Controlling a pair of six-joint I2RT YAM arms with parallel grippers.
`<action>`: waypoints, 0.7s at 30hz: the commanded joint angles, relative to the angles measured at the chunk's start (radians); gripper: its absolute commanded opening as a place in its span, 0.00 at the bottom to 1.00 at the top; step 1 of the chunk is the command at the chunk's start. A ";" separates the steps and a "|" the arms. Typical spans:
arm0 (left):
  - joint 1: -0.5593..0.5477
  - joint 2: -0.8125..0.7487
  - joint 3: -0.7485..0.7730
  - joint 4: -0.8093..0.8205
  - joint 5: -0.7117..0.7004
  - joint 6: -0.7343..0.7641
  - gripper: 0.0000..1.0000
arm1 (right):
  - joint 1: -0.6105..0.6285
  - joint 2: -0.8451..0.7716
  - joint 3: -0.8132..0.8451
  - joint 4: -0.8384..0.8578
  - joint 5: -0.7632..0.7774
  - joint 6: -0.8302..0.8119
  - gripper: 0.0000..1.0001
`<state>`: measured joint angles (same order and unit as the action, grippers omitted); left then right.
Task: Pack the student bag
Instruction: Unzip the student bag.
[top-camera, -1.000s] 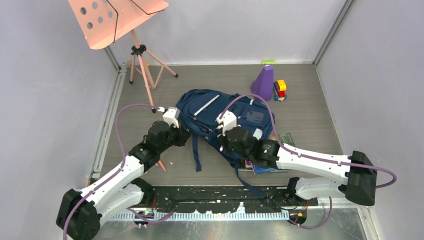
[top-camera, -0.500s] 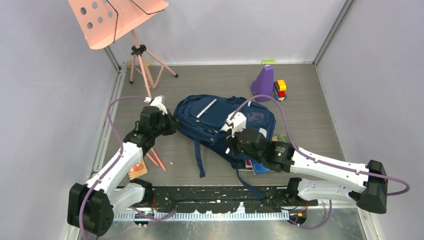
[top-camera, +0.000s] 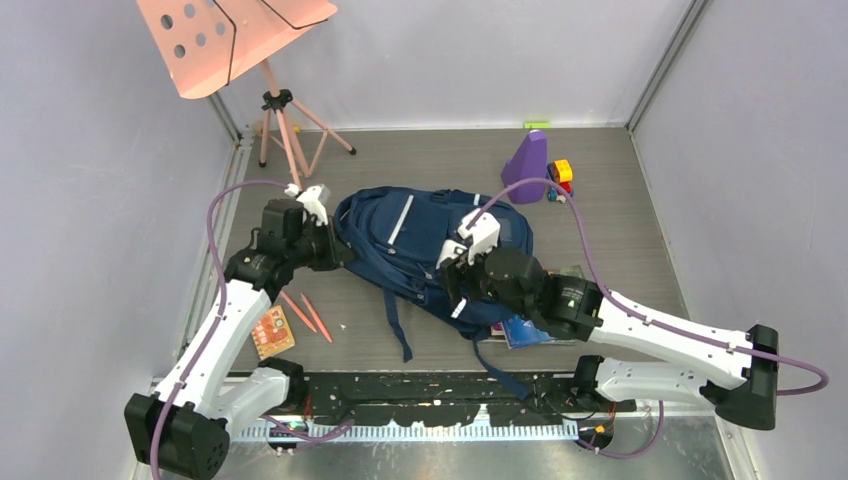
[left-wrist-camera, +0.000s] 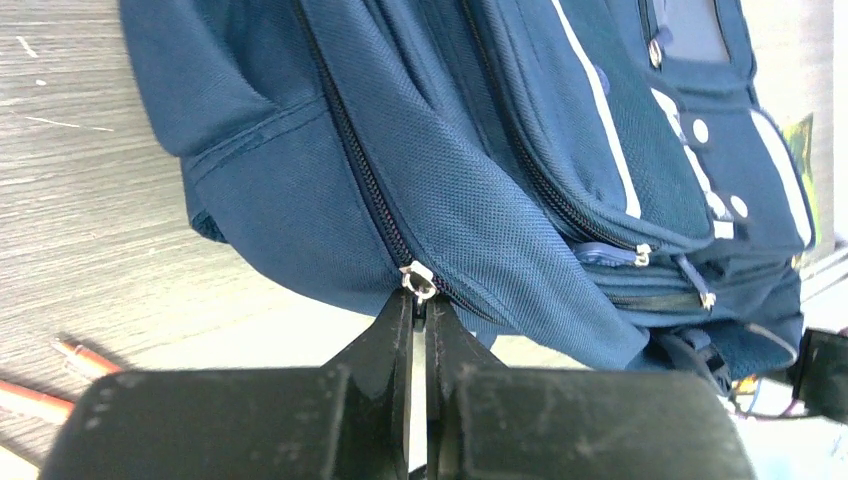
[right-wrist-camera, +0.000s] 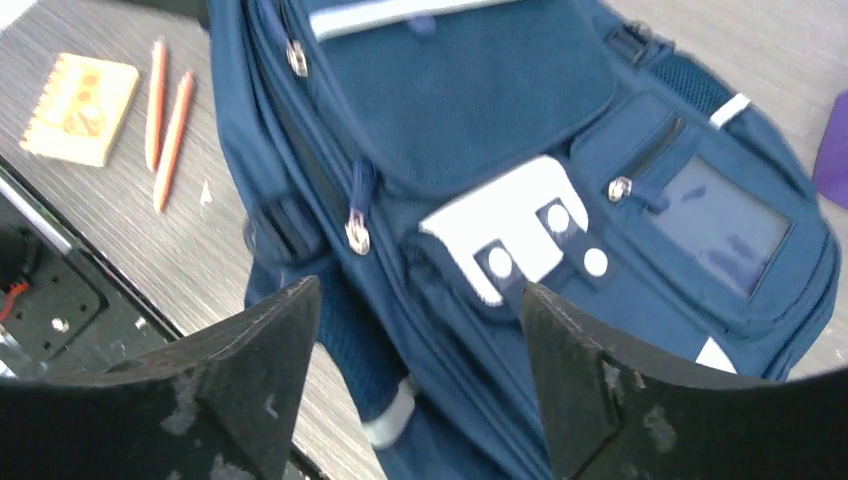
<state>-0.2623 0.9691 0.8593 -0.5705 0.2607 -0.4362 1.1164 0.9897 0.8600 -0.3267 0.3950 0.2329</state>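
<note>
**Left gripper** (left-wrist-camera: 420, 312): closed tight on the metal zip pull (left-wrist-camera: 418, 282) of the student bag (left-wrist-camera: 500, 150). Over the last second it has been carried toward the left of the top view, and the bag's edge has been drawn along with it.

**Right gripper** (right-wrist-camera: 415, 300): a second ago it was clamped at the bag's near side. Now it is spread wide with nothing held, and is poised over the white patch (right-wrist-camera: 500, 235) and the front pockets.

**Student bag:** laid flat, front up, at the centre of the table (top-camera: 620, 200), shifted left of its former spot. The main compartment is not seen open.

**Uncovered at lower left:** two orange pencils (top-camera: 308, 312) and a small notepad (top-camera: 272, 332).

**Books** (top-camera: 525, 332): partly covered by the bag's lower right corner.

**Judgement:** the steadying hold has been given up. Unzipping appears to be under way, and packing is not yet begun.
</note>
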 joint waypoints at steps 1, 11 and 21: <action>0.005 -0.017 0.082 -0.081 0.157 0.120 0.00 | -0.001 0.062 0.117 0.074 -0.003 -0.071 0.84; 0.005 -0.068 0.049 -0.016 0.163 0.214 0.00 | 0.002 0.361 0.277 0.168 -0.120 -0.093 0.85; 0.004 -0.054 0.047 -0.035 0.152 0.234 0.00 | 0.050 0.469 0.345 0.166 -0.139 -0.060 0.81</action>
<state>-0.2604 0.9272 0.8906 -0.6735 0.3847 -0.2222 1.1397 1.4578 1.1351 -0.2031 0.2642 0.1566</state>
